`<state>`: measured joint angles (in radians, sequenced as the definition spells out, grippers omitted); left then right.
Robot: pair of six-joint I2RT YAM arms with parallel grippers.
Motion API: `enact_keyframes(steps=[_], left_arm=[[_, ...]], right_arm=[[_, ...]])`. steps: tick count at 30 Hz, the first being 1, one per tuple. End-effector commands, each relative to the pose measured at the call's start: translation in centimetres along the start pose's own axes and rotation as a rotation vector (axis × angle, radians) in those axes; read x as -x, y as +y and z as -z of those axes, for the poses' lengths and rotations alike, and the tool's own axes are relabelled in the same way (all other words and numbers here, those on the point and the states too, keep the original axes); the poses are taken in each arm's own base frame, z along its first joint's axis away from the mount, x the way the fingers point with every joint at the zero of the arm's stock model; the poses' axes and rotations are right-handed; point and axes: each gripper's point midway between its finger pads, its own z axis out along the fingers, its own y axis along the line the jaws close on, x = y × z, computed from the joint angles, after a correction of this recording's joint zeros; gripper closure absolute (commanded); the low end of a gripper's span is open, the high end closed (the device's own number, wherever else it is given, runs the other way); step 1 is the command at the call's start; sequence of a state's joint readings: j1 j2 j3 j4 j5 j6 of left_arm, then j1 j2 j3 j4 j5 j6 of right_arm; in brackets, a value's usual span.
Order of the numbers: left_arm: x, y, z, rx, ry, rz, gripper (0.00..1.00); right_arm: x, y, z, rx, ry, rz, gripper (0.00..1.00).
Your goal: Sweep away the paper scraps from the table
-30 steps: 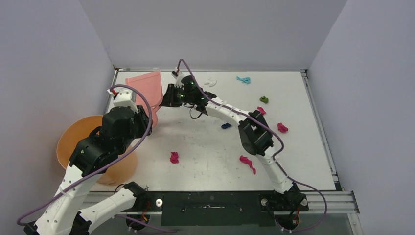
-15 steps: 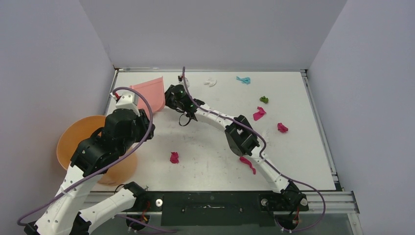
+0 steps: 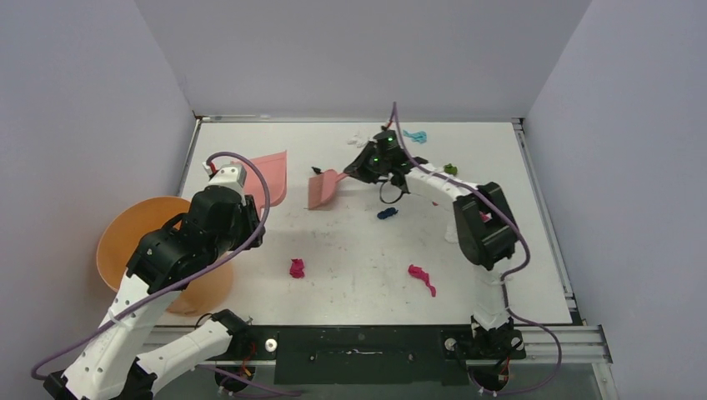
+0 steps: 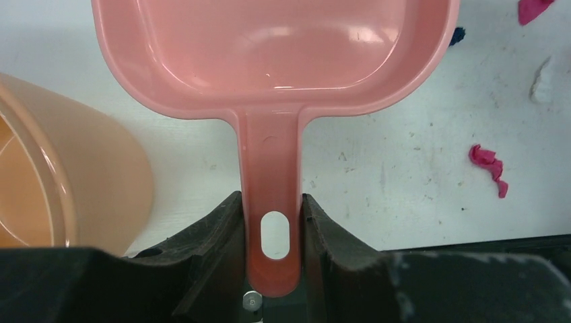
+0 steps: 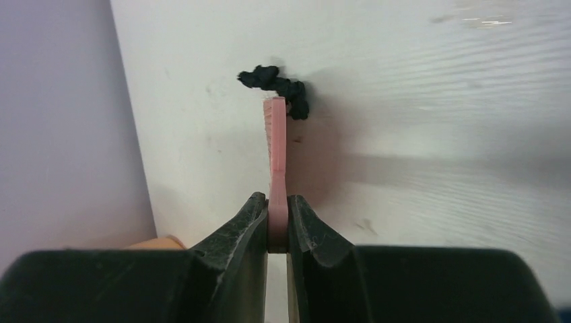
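Observation:
My left gripper point(image 3: 243, 193) is shut on the handle of the pink dustpan point(image 3: 272, 177), which is held near the table's left edge; the left wrist view shows its jaws point(image 4: 271, 208) on the dustpan handle point(image 4: 273, 195). My right gripper point(image 3: 348, 173) is shut on the pink brush point(image 3: 322, 190). The right wrist view shows the brush point(image 5: 275, 148) edge-on, its tip at a black scrap point(image 5: 276, 84). On the white table point(image 3: 350, 242) lie paper scraps: magenta point(image 3: 297, 267), magenta point(image 3: 421, 278), dark blue point(image 3: 386, 214), teal point(image 3: 414, 136), green point(image 3: 450, 169), white point(image 3: 358, 139).
The round orange bucket point(image 3: 133, 242) stands on the table's front left corner, under my left arm, and shows in the left wrist view point(image 4: 67, 168). The right arm's elbow point(image 3: 482, 225) hangs over the table's right half. Grey walls close in the back and sides.
My right gripper has swung right, away from the dustpan, carrying the brush toward the table's middle back. The dustpan has shifted slightly toward the table's front. Two magenta scraps at right are now hidden by the right arm.

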<state>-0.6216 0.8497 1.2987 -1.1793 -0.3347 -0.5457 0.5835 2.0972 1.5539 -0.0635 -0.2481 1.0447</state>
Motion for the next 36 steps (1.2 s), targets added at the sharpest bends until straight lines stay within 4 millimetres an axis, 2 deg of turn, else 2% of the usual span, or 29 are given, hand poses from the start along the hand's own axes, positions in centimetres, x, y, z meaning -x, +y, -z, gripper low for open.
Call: enact_keyframes(steps=[1, 4, 7, 8, 11, 14, 15, 19, 22, 26, 30, 33, 36], left_arm=[[-0.6, 0.1, 1.1, -0.017, 0.038, -0.034, 1.00], [-0.8, 0.4, 1.5, -0.017, 0.034, -0.035, 1.00], [-1.3, 0.5, 1.8, -0.021, 0.059, -0.040, 1.00], [-1.6, 0.6, 1.8, -0.019, 0.078, -0.049, 1.00], [-2.4, 1.1, 2.1, 0.001, 0.121, -0.070, 1.00], [-2.4, 1.4, 2.5, 0.003, 0.110, -0.075, 1.00], [-2.3, 1.5, 2.6, 0.003, 0.106, -0.075, 1.00], [-2.2, 1.3, 3.0, -0.007, 0.109, -0.065, 1.00], [-2.4, 1.6, 3.5, -0.004, 0.118, -0.061, 1.00], [-2.7, 2.7, 4.3, 0.035, 0.117, -0.059, 1.00], [-2.4, 2.3, 4.8, 0.016, 0.126, -0.045, 1.00], [-2.5, 2.3, 4.8, 0.018, 0.132, -0.052, 1.00], [-3.1, 2.0, 4.7, -0.006, 0.152, -0.059, 1.00]], right_arm=[[-1.5, -4.7, 7.2, -0.058, 0.146, 0.065, 0.95], [-2.5, -5.5, 11.8, -0.034, 0.188, 0.128, 0.95], [-3.0, -4.7, 15.7, 0.021, 0.194, 0.262, 0.95], [-2.8, -3.8, 16.9, 0.061, 0.177, 0.311, 0.95], [-3.1, 0.9, 20.3, 0.260, 0.138, 0.549, 0.95], [-5.2, 4.7, 23.2, 0.462, 0.146, 0.729, 0.95], [-6.0, 5.3, 24.0, 0.540, 0.170, 0.786, 0.93], [-7.4, 5.5, 23.8, 0.619, 0.250, 0.830, 0.86], [-8.7, 5.6, 23.3, 0.656, 0.337, 0.833, 0.94], [-11.0, 7.1, 22.7, 0.718, 0.386, 0.877, 0.95], [-12.1, 8.4, 21.2, 0.737, 0.416, 0.848, 0.95], [-12.9, 8.6, 20.0, 0.748, 0.456, 0.837, 0.95], [-15.2, 8.3, 18.8, 0.771, 0.550, 0.855, 0.95]])
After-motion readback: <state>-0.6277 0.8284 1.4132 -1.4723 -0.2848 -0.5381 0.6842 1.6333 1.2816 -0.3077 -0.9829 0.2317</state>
